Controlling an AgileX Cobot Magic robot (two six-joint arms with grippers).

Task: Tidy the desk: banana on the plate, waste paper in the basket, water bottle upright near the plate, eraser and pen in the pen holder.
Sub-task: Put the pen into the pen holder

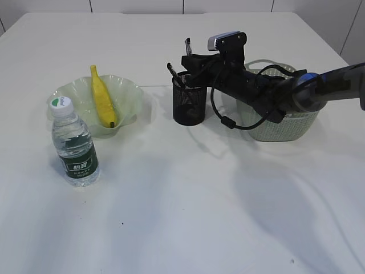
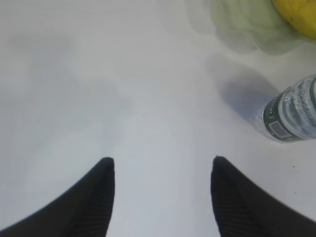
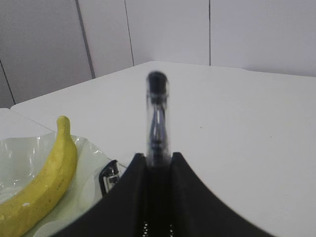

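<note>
White table (image 1: pixel 182 217) before pale wall panels: banana (image 1: pixel 102 98) on plate (image 1: pixel 68 94) and water bottle (image 1: pixel 74 142) upright just beside it toward left edge, right gripper (image 3: pixel 158 160) clamped on pen (image 3: pixel 157 116) above pen holder (image 1: pixel 189 98) beside basket (image 1: pixel 285 128), left gripper (image 2: pixel 162 170) apart, holding nothing.

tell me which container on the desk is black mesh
The pen holder, the dark wire-mesh cup in the middle under the right gripper. The plate is pale green and translucent; the basket is white woven plastic.
</note>
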